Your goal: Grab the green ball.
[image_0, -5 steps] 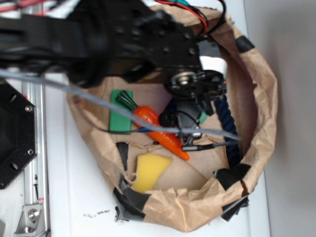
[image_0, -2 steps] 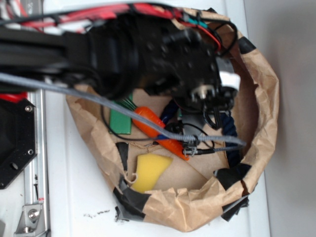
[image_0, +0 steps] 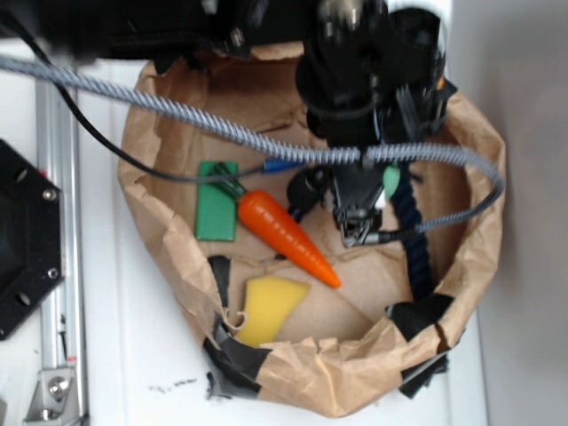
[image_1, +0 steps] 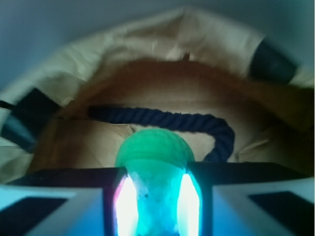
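The green ball (image_1: 154, 147) sits between my two jaws in the wrist view, pressed on both sides, with its rounded top sticking out past them. My gripper (image_1: 155, 173) is shut on it. In the exterior view only a small teal patch of the ball (image_0: 390, 181) shows under the black arm, with the gripper (image_0: 383, 188) around it, above the floor of the brown paper bag (image_0: 484, 204) and next to the dark blue rope (image_0: 415, 240). I cannot tell how high it is held.
Inside the bag lie an orange carrot (image_0: 286, 235), a flat green block (image_0: 216, 213) and a yellow sponge piece (image_0: 266, 306). The rope also shows in the wrist view (image_1: 167, 119). A grey braided cable (image_0: 266, 142) crosses the bag.
The arm has swung toward the bag's upper right. The teal ball has moved with the gripper, from beside the carrot to next to the rope. The carrot now shows in full.
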Controlling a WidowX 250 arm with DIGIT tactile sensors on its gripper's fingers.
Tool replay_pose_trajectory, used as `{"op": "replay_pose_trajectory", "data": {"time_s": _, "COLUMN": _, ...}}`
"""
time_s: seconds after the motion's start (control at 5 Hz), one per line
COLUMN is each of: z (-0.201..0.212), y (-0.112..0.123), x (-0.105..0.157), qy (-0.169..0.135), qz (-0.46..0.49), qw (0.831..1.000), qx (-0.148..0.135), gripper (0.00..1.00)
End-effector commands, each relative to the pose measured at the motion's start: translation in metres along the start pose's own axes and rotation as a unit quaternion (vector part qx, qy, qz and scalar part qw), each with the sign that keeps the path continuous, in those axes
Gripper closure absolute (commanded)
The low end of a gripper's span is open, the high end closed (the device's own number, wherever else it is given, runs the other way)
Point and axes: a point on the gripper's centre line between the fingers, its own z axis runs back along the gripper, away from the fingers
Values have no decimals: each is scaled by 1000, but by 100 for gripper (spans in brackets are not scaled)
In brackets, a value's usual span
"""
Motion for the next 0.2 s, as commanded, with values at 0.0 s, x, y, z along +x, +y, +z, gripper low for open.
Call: {"op": "replay_pose_trajectory", "data": {"time_s": 0.0, "z": 19, "y": -5, "x": -12, "qy": 8, "qz": -19, "qw": 999, "qx": 27, "gripper": 100}}
